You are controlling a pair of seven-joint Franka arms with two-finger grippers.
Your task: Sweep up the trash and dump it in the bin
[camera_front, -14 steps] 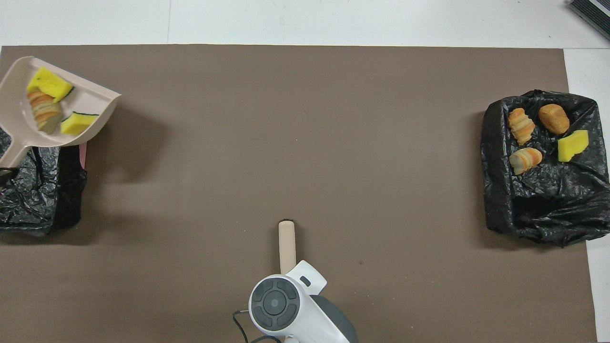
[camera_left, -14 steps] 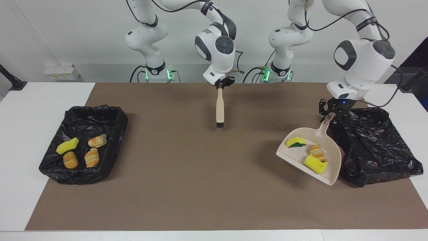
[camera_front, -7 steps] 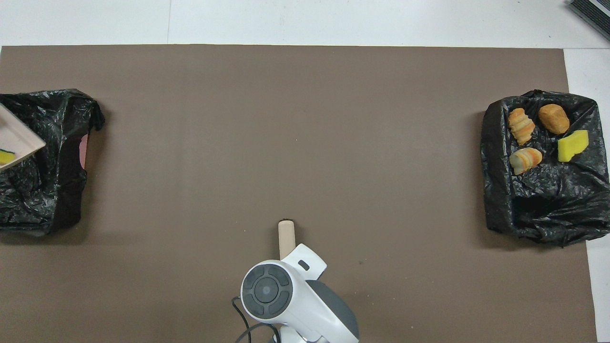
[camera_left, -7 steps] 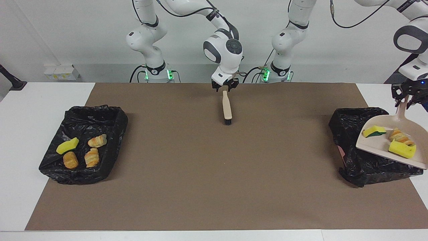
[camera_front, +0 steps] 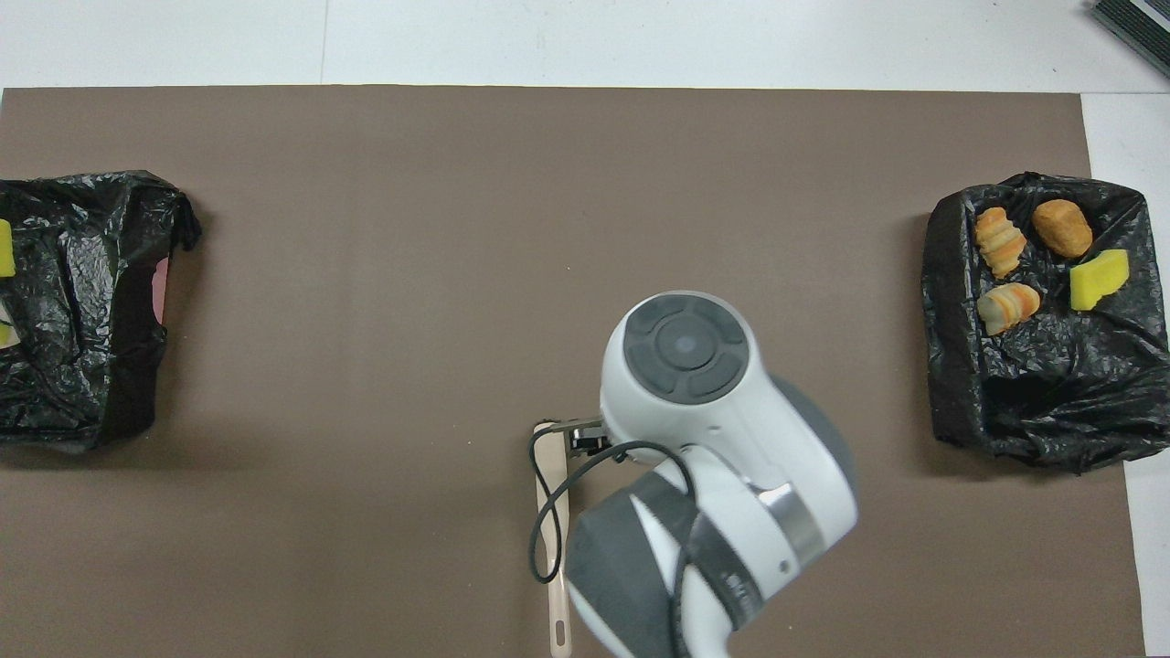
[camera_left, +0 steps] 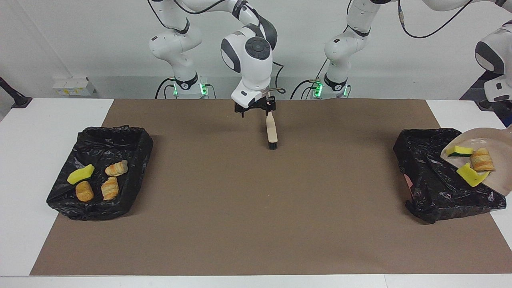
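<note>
Over the bin's rim tilts the dustpan, trash aboard.

A plain white wall rises past the white table, which carries a brown mat.

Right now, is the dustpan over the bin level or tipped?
Tipped. The dustpan slants down toward the black-lined bin, with a croissant piece and two sponges still on it, one sponge at its lower edge.
</note>
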